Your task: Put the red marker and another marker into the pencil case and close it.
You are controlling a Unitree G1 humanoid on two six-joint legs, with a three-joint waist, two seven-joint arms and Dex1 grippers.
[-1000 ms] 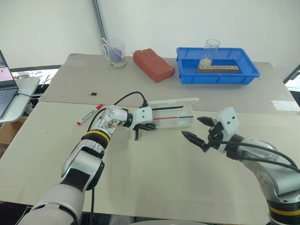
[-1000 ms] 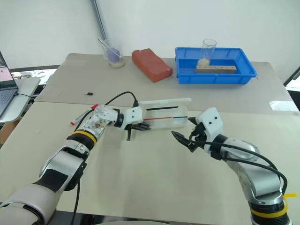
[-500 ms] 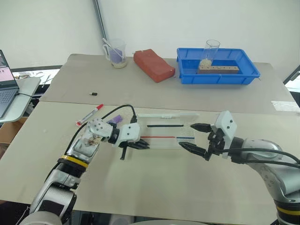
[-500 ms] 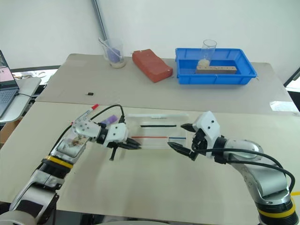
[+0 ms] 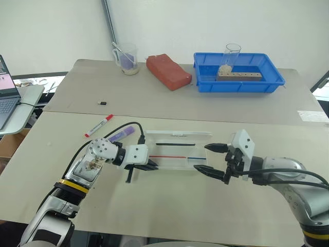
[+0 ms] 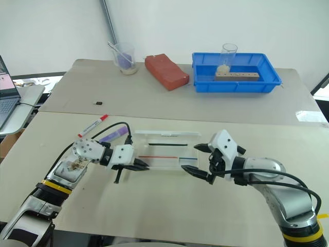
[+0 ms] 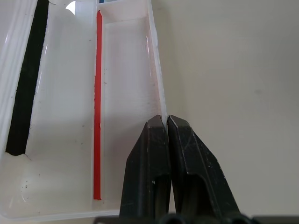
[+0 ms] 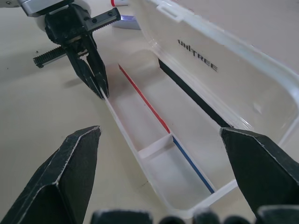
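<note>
White translucent plastic is sliding toward you: the pencil case (image 5: 177, 150), lid open, is now sitting nearer the front edge of the counter (image 5: 169, 200) than a second ago, because your left pincer (image 7: 167, 122), fingers pressed together on the thin front wall, is dragging it back; your right pincer (image 5: 210, 159) is closing in on the case's other end with its jaws spread wide and empty. Neither marker is inside yet; the red marker (image 5: 98, 125) and another marker (image 5: 122, 135) are lying just beside the case's left end, so I judge you're setting up for easier loading.
</note>
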